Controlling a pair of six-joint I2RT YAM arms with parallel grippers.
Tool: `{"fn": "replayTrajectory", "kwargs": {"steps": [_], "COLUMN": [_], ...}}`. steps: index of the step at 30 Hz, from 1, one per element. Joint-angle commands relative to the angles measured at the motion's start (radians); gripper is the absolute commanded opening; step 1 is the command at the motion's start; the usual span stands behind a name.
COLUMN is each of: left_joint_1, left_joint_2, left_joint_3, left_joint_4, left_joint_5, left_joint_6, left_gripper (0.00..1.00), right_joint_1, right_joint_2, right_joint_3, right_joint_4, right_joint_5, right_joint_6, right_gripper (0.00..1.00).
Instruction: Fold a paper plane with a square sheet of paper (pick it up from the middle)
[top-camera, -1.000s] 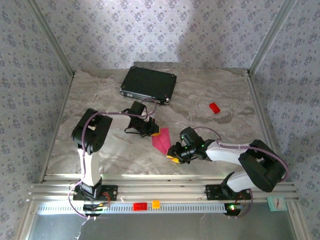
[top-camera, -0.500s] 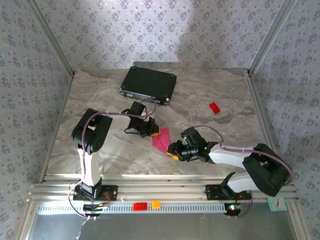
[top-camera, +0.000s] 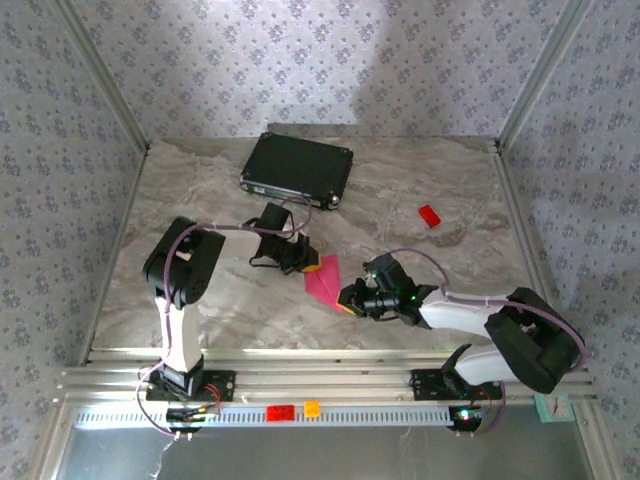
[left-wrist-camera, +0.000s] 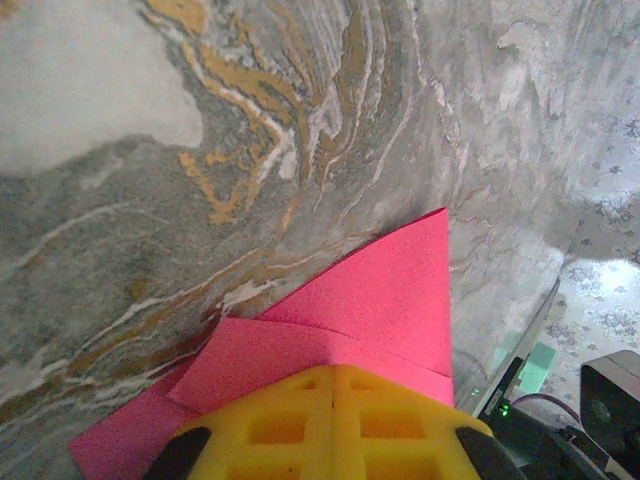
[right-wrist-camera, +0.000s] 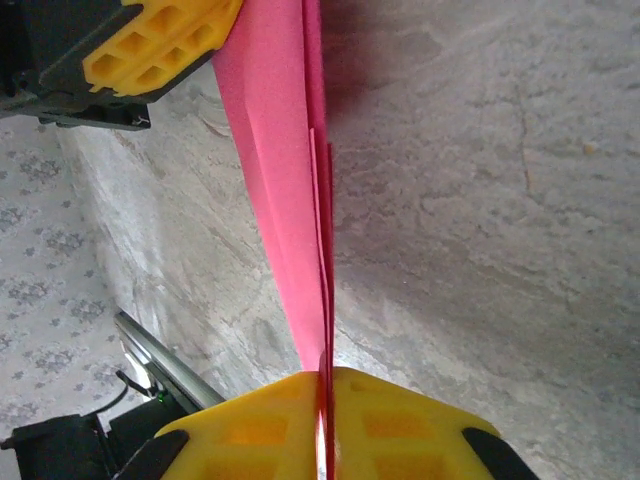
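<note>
The square sheet of paper (top-camera: 323, 278) is magenta-pink and folded into a narrow pointed shape, lying mid-table between both arms. In the left wrist view its overlapping flaps (left-wrist-camera: 380, 300) spread out from under my left gripper (left-wrist-camera: 334, 368), whose yellow fingers are shut with their tips on the paper. From above, the left gripper (top-camera: 308, 262) sits at the paper's far left end. My right gripper (top-camera: 348, 297) is at the near right end. In the right wrist view the folded paper (right-wrist-camera: 275, 180) stands edge-on and runs into the right gripper (right-wrist-camera: 322, 380), shut on it.
A black case (top-camera: 297, 168) lies at the back of the table. A small red block (top-camera: 429, 215) sits to the right. A red block (top-camera: 280, 412) and an orange cube (top-camera: 312, 408) rest on the front rail. Aluminium posts frame the table.
The right gripper has slid slightly away onto the paper's near end, and its jaws have closed on the paper. The left arm has stayed put.
</note>
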Motion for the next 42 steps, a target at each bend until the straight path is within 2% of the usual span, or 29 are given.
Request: {"fn": "replayTrajectory", "kwargs": {"steps": [1, 6, 10, 14, 16, 23, 29, 36, 42], "left_joint_1": [-0.002, 0.001, 0.002, 0.004, 0.01, 0.027, 0.07, 0.087, 0.09], "left_joint_2": [-0.006, -0.061, -0.104, -0.147, -0.174, -0.284, -0.364, -0.479, -0.535], "left_joint_3": [-0.016, -0.007, 0.004, -0.009, -0.027, -0.051, -0.124, -0.217, -0.242], "left_joint_4": [-0.03, -0.051, -0.085, -0.094, -0.057, -0.068, -0.075, -0.065, -0.169], "left_joint_5": [-0.063, -0.062, -0.078, -0.114, -0.105, -0.157, -0.176, -0.167, -0.166], "left_joint_6": [-0.019, 0.003, 0.022, 0.014, -0.015, -0.027, -0.02, -0.013, 0.053], "left_gripper": [0.01, 0.07, 0.21, 0.25, 0.29, 0.37, 0.38, 0.4, 0.41], "right_joint_1": [-0.008, -0.005, 0.004, 0.023, 0.046, 0.121, 0.169, 0.216, 0.318], "right_joint_2": [-0.021, -0.048, -0.084, -0.107, -0.116, -0.142, -0.123, -0.088, -0.065], "right_joint_3": [-0.009, -0.006, -0.003, 0.063, 0.108, 0.193, 0.283, 0.323, 0.369], "right_joint_4": [0.016, -0.001, -0.039, -0.184, -0.275, -0.417, -0.57, -0.638, -0.678], "right_joint_5": [0.003, 0.006, 0.039, 0.073, 0.122, 0.327, 0.468, 0.561, 0.622], "right_joint_6": [-0.022, -0.052, -0.083, -0.155, -0.196, -0.258, -0.294, -0.201, -0.044], "right_gripper": [0.07, 0.02, 0.0, 0.0, 0.0, 0.0, 0.0, 0.0, 0.0]}}
